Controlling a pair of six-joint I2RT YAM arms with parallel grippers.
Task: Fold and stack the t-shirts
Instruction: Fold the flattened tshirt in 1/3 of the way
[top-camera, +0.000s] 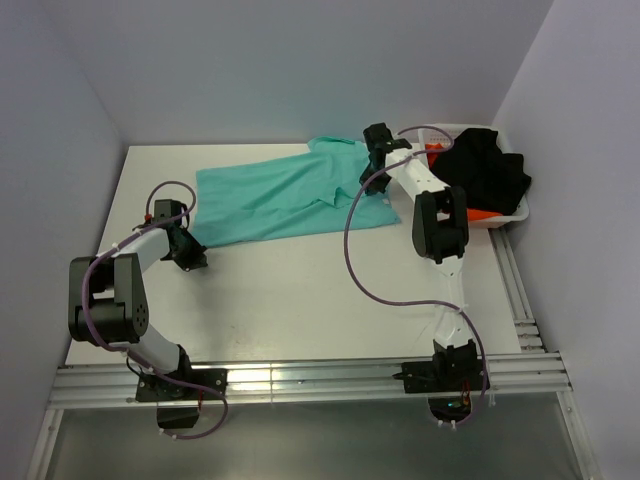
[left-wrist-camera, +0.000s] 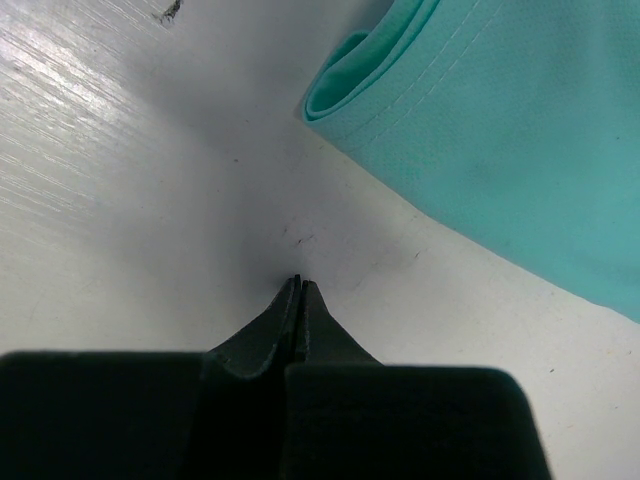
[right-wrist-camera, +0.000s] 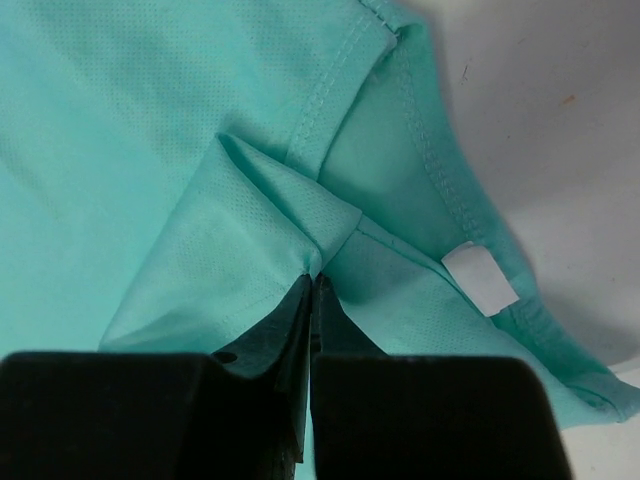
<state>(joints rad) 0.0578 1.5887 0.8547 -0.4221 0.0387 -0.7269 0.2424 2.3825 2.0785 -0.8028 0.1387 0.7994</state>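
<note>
A teal-green t-shirt (top-camera: 285, 195) lies spread across the back of the table. My right gripper (right-wrist-camera: 314, 275) is shut on a pinched fold of the teal t-shirt (right-wrist-camera: 170, 150) near its neckline, beside the small white neck label (right-wrist-camera: 480, 278). In the top view the right gripper (top-camera: 376, 150) sits over the shirt's right end. My left gripper (left-wrist-camera: 298, 282) is shut and empty on the bare table, just short of the shirt's folded hem corner (left-wrist-camera: 350, 85). From above, the left gripper (top-camera: 190, 255) is by the shirt's lower left corner. A black t-shirt (top-camera: 485, 175) and an orange-red one (top-camera: 480, 214) lie in the basket.
A white basket (top-camera: 505, 220) stands at the back right, close behind the right arm. Purple cables loop from both arms over the table. Walls close in on the left, back and right. A metal rail runs along the near edge.
</note>
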